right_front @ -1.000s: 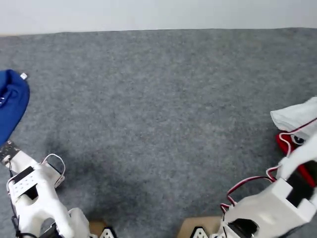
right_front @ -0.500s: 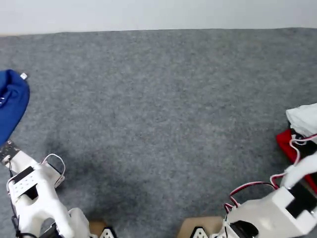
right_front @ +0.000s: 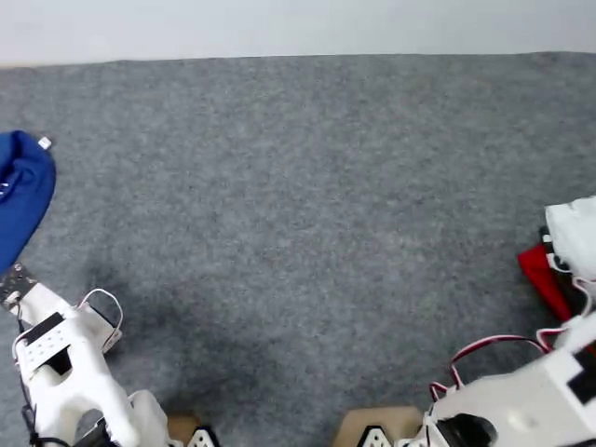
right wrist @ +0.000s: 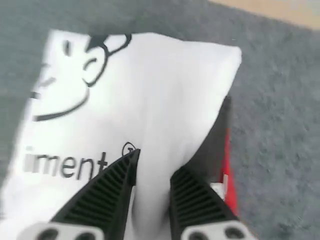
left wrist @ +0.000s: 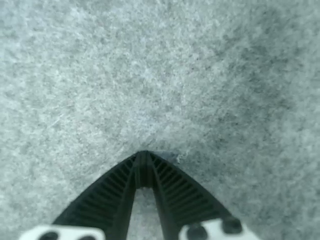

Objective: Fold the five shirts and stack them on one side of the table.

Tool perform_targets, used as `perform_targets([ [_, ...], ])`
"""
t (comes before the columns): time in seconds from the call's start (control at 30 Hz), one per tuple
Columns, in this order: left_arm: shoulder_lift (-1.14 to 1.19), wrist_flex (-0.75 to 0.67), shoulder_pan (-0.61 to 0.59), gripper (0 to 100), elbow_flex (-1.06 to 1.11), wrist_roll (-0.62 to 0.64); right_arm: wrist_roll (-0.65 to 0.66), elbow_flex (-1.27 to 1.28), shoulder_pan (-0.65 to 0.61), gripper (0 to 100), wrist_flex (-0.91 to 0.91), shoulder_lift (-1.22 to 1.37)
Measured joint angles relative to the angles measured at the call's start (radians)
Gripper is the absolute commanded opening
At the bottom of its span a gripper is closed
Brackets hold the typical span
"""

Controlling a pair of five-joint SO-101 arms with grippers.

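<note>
My right gripper (right wrist: 156,165) is shut on a fold of a white shirt (right wrist: 150,90) with black print, which bunches between its fingers. Under the white shirt lies a red shirt (right wrist: 228,150) with a dark strip along its edge. From above, the white shirt (right_front: 573,233) and the red shirt (right_front: 542,277) sit at the table's right edge, with the right arm (right_front: 521,405) just in front of them. A blue shirt (right_front: 20,196) lies at the left edge. My left gripper (left wrist: 144,156) is shut on nothing, low over the grey mat near the front left corner.
A grey felt mat (right_front: 298,186) covers the table, bare across its middle and back. A pale wall runs behind its far edge. The left arm (right_front: 60,368) stands at the front left, and the arm bases sit along the front edge.
The right arm has swung to the right and carried the white shirt with it to the table's right edge, uncovering more of the red shirt. The left arm has stayed still.
</note>
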Motion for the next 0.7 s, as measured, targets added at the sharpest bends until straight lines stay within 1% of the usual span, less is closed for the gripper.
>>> perform_targets([
  [0.1, 0.0, 0.0, 0.0, 0, 0.0, 0.0, 0.023, 0.0, 0.031, 1.7, 0.0, 0.04],
  [0.17, 0.0, 0.0, 0.0, 0, 0.0, 0.0, 0.069, 0.0, 0.04, 4.6, 0.0, 0.06],
  [0.23, 0.0, 0.0, 0.0, 0, 0.0, 0.0, 0.109, 0.0, 0.044, 12.8, 0.034, 0.068],
  [0.33, 0.0, 0.0, 0.0, 0, 0.0, 0.0, 0.124, 0.0, 0.046, 26.4, 0.098, 0.069],
  [0.43, 0.0, 0.0, 0.0, 0, 0.0, 0.0, 0.12, 0.0, 0.048, 34.2, 0.153, 0.055],
  [0.57, 0.0, 0.0, 0.0, 0, 0.0, 0.0, 0.086, 0.0, 0.035, 34.9, 0.206, -0.046],
  [0.7, 0.0, 0.0, 0.0, 0, 0.0, 0.0, 0.057, 0.0, -0.04, 34.9, 0.23, -0.17],
])
